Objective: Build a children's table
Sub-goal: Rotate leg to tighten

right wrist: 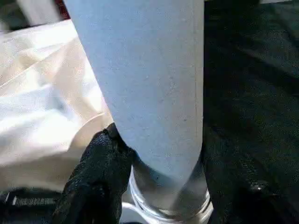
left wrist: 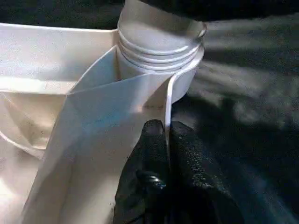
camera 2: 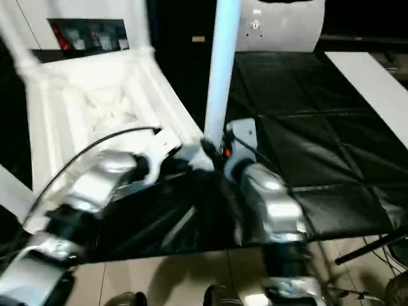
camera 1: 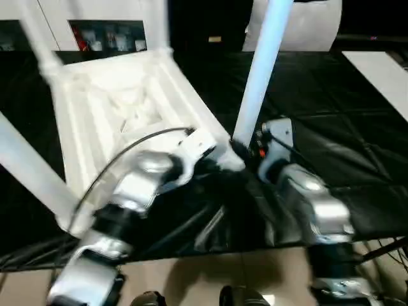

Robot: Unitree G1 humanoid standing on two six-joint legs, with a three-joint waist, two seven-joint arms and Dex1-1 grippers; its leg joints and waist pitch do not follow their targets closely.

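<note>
From the left eye view, the white table top (camera 1: 121, 108) lies upside down on a black mat (camera 1: 331, 146), ribbed underside up, filling the 9 to 12 o'clock part of the scene. One leg (camera 1: 261, 70) stands upright at the top's near corner, about the centre, rising toward 12 o'clock. The left gripper (camera 1: 220, 159) reaches that corner from 8 o'clock, and the right gripper (camera 1: 245, 150) meets the leg's base from 4 o'clock. Another leg (camera 1: 32, 172) crosses at 9 o'clock.

The right eye view gives the same layout, with a white cabinet (camera 2: 83, 19) behind the table top at 11 o'clock.

In the left wrist view, the left gripper's black fingers (left wrist: 149, 154) are clenched on a thin upright rim of the table top (the wall just beside the corner socket (left wrist: 184, 81)), and the leg's threaded end sits in that socket.

In the right wrist view, the right gripper's fingers (right wrist: 100, 172) are grasping the leg close to its base, one either side.
</note>
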